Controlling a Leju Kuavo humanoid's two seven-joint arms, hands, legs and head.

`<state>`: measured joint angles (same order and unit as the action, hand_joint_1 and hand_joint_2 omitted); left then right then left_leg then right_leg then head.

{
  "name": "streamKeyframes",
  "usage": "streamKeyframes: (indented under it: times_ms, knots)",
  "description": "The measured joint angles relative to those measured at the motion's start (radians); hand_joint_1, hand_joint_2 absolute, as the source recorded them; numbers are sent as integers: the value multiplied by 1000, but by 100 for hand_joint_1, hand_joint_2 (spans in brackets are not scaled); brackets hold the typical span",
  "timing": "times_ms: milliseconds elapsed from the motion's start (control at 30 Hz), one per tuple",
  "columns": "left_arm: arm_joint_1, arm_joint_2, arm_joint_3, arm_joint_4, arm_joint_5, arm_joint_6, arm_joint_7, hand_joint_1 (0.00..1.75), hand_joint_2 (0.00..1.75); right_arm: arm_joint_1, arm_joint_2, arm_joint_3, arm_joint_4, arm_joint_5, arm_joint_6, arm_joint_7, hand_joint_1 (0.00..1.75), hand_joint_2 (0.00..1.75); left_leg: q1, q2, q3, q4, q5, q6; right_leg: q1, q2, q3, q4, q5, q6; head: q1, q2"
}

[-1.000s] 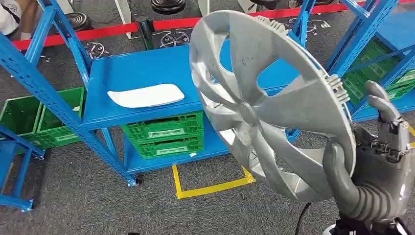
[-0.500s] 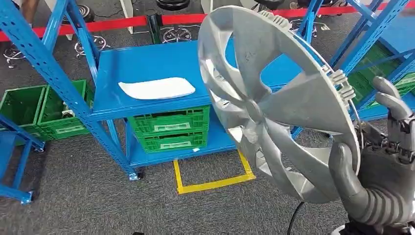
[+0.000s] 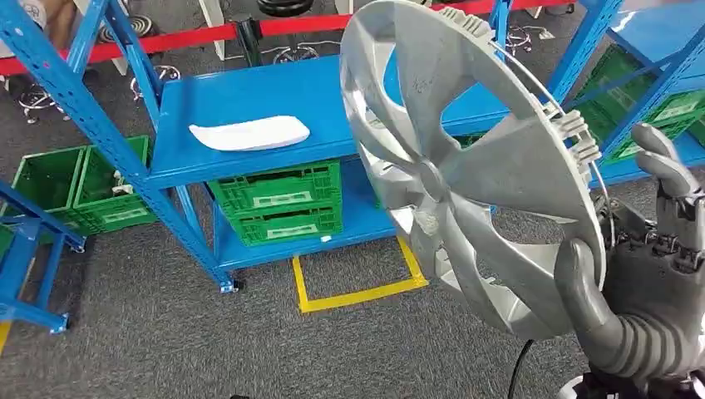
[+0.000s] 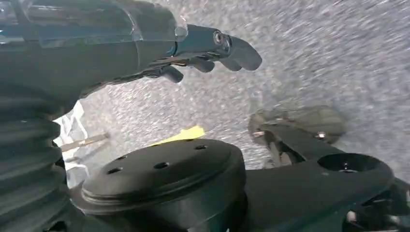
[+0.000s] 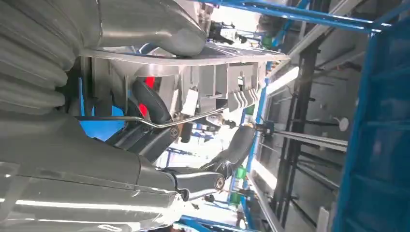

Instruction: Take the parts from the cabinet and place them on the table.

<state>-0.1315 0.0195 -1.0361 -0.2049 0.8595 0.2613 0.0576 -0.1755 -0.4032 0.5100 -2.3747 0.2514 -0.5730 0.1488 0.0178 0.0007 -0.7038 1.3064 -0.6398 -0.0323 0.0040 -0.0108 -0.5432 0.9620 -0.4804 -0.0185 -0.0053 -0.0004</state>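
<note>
While your right robot hand [image 3: 640, 291] grips the wheel cover [image 3: 465, 166], placement on the blue surface [image 3: 249, 100] remains. Left robot hand [image 4: 193, 48] hangs loose, holding nothing.

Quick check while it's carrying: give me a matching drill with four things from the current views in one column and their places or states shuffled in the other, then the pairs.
Things:
1. silver plastic wheel cover
2. flat white part
3. stacked green plastic crates
4. yellow tape square

Places or states:
A. marked on the grey carpet
B. on the lower blue shelf
C. held up by the right hand
D. lying on the blue rack's top shelf

Pairs: 1-C, 2-D, 3-B, 4-A
</note>
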Motion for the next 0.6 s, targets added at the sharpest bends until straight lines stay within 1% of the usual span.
streamKeyframes:
  times_ms: [33,67,100,133,167,200,233,267,300,333,367,400,433,467,500,533,567,600]
  knots:
    - [0,0,0,0,0,0,1,0,175,0,0,0,0,0,0,0,175,175,-1,0,28,-14,40,3,2,0,-18,5,9,1,-1,0]
    - [0,0,0,0,0,0,2,0,175,0,0,1,0,0,0,0,175,175,-2,-1,71,-56,80,8,4,0,-35,12,17,2,-3,0]
    - [0,0,0,0,0,0,2,0,175,0,0,0,0,0,0,0,175,175,-4,-1,131,-129,102,17,6,0,-49,20,24,4,-6,0]
    - [-1,1,0,0,0,0,2,0,175,1,0,0,0,0,-1,0,175,175,-9,-2,194,-211,94,29,4,0,-58,27,28,6,-9,0]
    - [-1,5,0,0,0,0,2,0,175,2,0,0,0,1,-2,0,175,175,-15,0,244,-291,75,34,10,-2,-66,37,31,10,-12,0]
    - [-1,5,0,0,0,0,2,0,175,3,0,0,0,0,-2,0,175,175,-14,0,256,-316,61,33,7,-5,-68,37,39,18,-10,0]
    - [-1,4,0,0,0,0,2,0,175,2,0,0,0,0,-2,-1,175,175,-19,-3,251,-316,65,35,5,-6,-72,37,49,22,-9,0]
    - [-1,3,0,0,0,0,2,0,175,2,0,0,0,1,-2,-1,175,175,-20,-5,249,-319,66,37,4,-7,-74,35,58,28,-10,0]
    - [0,3,0,0,0,0,2,0,175,1,0,0,0,1,-2,-2,175,175,-10,-3,242,-346,71,45,8,-6,-80,37,60,34,-11,0]
    - [0,4,0,0,0,0,2,0,175,3,0,-1,0,2,-3,-3,175,175,-8,-3,239,-342,85,52,4,0,-90,51,26,42,-12,0]
    - [0,4,0,0,-1,0,2,0,175,2,-1,-1,0,3,-3,-3,175,175,-8,-3,224,-343,94,60,-1,4,-100,91,-31,49,-3,0]
    - [-1,3,0,0,-1,0,2,0,175,2,-2,-1,0,4,-3,-3,175,175,-8,-2,210,-342,106,63,-6,4,-115,161,-94,56,0,0]
    - [-1,2,0,0,-1,0,1,0,175,2,0,0,0,4,-3,-3,175,175,-9,-4,197,-342,113,65,-9,4,-128,236,-140,62,1,0]
    - [1,2,0,0,-1,0,-1,0,175,2,-1,0,0,5,-3,-3,175,175,-9,-3,183,-340,123,64,-12,4,-136,299,-158,67,3,0]
    - [2,2,0,0,-1,0,-4,0,175,2,-1,0,0,8,-3,-3,175,175,-9,-2,170,-340,133,62,-15,4,-132,331,-143,71,4,0]
    - [3,2,0,0,-1,0,-6,0,175,2,0,0,0,9,-3,-3,175,175,-9,-1,158,-339,141,59,-19,4,-117,326,-104,73,4,0]
    - [3,2,0,0,-1,0,-7,0,175,1,0,0,0,10,-3,-3,175,175,-8,1,147,-338,149,57,-22,4,-87,288,-62,75,5,0]
    - [3,2,0,0,-1,0,-7,0,175,1,0,0,0,11,-2,-3,175,175,-8,1,140,-337,156,52,-24,4,-34,211,-30,74,5,0]
